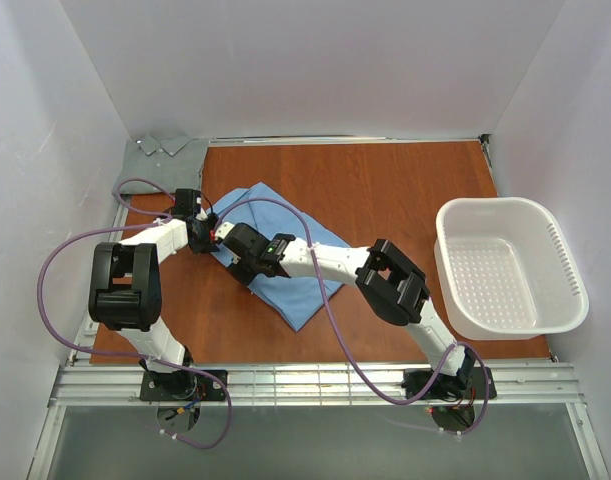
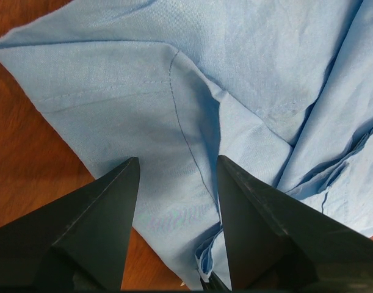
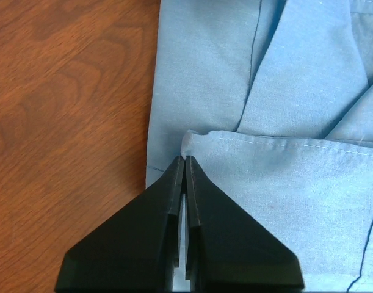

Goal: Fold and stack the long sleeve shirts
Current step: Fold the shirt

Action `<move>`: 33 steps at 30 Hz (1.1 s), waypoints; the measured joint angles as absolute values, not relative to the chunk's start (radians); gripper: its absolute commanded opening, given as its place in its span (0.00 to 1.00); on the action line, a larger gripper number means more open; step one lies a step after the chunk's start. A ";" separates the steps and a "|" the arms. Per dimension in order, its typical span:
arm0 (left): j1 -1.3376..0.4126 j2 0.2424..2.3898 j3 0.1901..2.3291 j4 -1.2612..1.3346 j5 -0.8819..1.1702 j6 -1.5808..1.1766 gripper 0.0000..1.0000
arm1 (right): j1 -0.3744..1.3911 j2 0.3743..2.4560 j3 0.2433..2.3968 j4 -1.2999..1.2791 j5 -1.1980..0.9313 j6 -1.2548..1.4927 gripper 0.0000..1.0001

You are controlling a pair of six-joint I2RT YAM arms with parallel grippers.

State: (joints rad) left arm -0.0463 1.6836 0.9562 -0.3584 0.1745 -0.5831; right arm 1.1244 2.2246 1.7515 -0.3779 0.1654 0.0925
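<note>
One long sleeve shirt, light blue (image 1: 301, 290), lies partly folded on the brown table, left of the middle. My left gripper (image 1: 206, 230) is at its left edge. In the left wrist view the left gripper (image 2: 177, 160) is open, its black fingers (image 2: 107, 220) standing apart over a stitched panel of the blue shirt (image 2: 174, 110). My right gripper (image 1: 229, 247) reaches in from the right, close beside the left one. In the right wrist view the right gripper (image 3: 185, 160) is shut, and its tips pinch the corner of a hemmed fold of the shirt (image 3: 284, 177).
A white plastic laundry basket (image 1: 490, 204) stands at the right edge of the table. A flat grey patch (image 1: 170, 155) lies in the back left corner; I cannot tell what it is. White walls enclose the table on three sides.
</note>
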 measured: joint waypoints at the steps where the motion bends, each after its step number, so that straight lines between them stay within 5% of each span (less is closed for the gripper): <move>1: -0.046 1.684 0.956 -0.358 0.175 -0.583 0.49 | 1.126 2.225 1.752 -0.378 0.165 0.092 0.01; 33: -0.046 1.704 0.956 -0.358 0.176 -0.583 0.43 | 1.161 2.152 1.726 -0.356 0.181 0.099 0.02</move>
State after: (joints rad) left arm -0.0460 1.7042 0.9562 -0.3584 0.1761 -0.5835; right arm 1.1610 2.1525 1.7264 -0.3561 0.1814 0.0986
